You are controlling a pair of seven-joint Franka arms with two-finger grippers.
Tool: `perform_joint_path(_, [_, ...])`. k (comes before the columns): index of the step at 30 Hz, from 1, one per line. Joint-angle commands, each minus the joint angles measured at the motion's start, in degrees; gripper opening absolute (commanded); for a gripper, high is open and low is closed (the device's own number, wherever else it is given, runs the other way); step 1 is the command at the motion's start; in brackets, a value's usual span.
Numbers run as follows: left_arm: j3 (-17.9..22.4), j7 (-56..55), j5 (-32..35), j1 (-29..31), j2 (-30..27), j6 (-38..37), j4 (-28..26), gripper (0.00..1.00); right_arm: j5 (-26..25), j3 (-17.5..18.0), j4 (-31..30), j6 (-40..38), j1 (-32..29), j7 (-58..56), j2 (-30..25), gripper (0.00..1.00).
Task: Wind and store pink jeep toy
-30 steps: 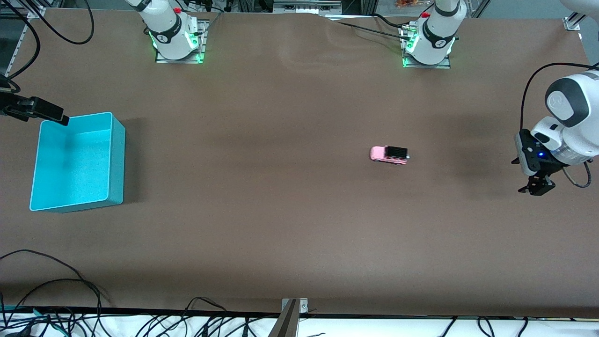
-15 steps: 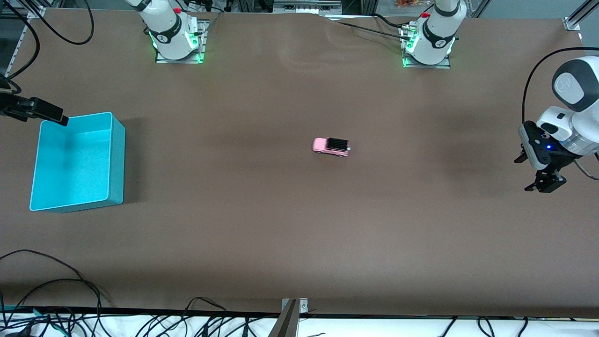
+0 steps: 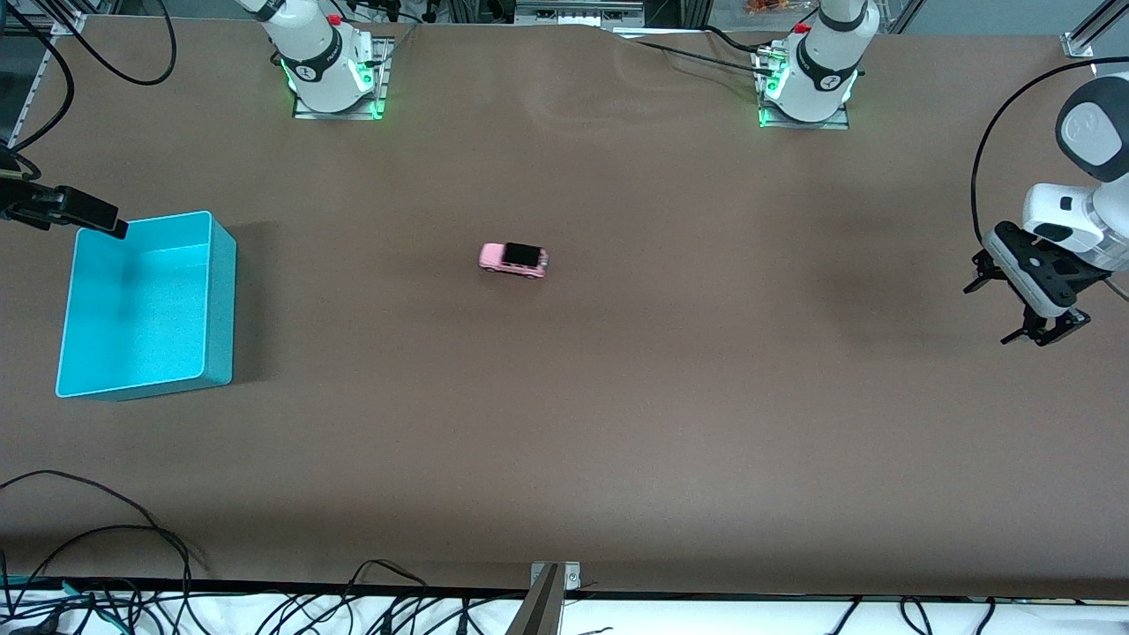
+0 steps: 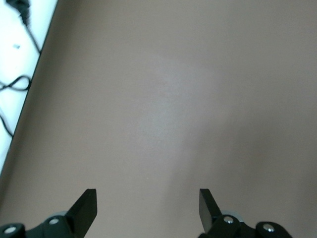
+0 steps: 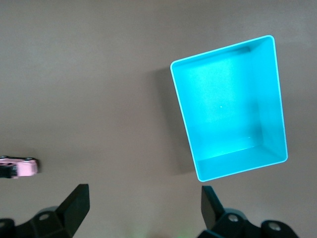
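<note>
Pink jeep toy [image 3: 513, 259] sits alone at centre frame on the brown table [image 3: 617, 423], well apart from the turquoise bin [image 3: 220, 309] at mid-left; left gripper [image 3: 1028, 309] and right gripper [image 5: 143, 208] hover spread wide, empty.

A robotics lab, set up for recording rather than living or trade; two white arm bases [image 3: 331, 62] and [image 3: 811, 70] are bolted on metal plates along one edge of a wide table [image 3: 617, 423] covered in plain brown sheet, each base ringed with a green status light; loose black cables [image 3: 88, 564] trail over the white floor at the table's nearer edge (more run down from the aluminium framing by the bases); a metal bracket [image 3: 554, 575] is clamped at the middle of that edge; the only wares are a turquoise bin [image 3: 220, 300] and a pink jeep toy [image 3: 513, 259], test props on a bare surface.
</note>
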Motion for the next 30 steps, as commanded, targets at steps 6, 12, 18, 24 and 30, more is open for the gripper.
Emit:
perform_joint_path(6, [-2.8, -21.7, 5.8, 0.4, -4.6, -5.9, -0.1, 0.91, -0.5, 0.3, 0.5, -0.5, -0.1, 0.1, 0.3, 1.0])
perform_joint_path(12, [-3.8, -27.1, 6.6, 0.4, -5.2, -8.6, 1.8, 0.92, 0.2, 0.4, 0.3, -0.5, 0.0, 0.1, 0.2, 1.0])
perform_joint_path(18, [-4.2, -30.2, 6.6, 0.4, -5.4, -11.8, 3.2, 0.93, 0.3, 0.4, -0.6, -0.8, 0.0, -0.2, -0.3, 1.0])
perform_joint_path(24, [-4.3, -32.0, 6.6, 0.4, -5.7, -14.2, 5.0, 0.93, 0.2, 1.5, -0.5, -0.4, 0.2, 0.3, -0.2, 1.0])
perform_joint_path(30, [-6.0, -39.4, 8.5, 0.4, -5.8, -19.6, 8.0, 0.93, 0.1, 1.9, -0.5, -0.4, 0.2, 0.3, -0.2, 1.0])
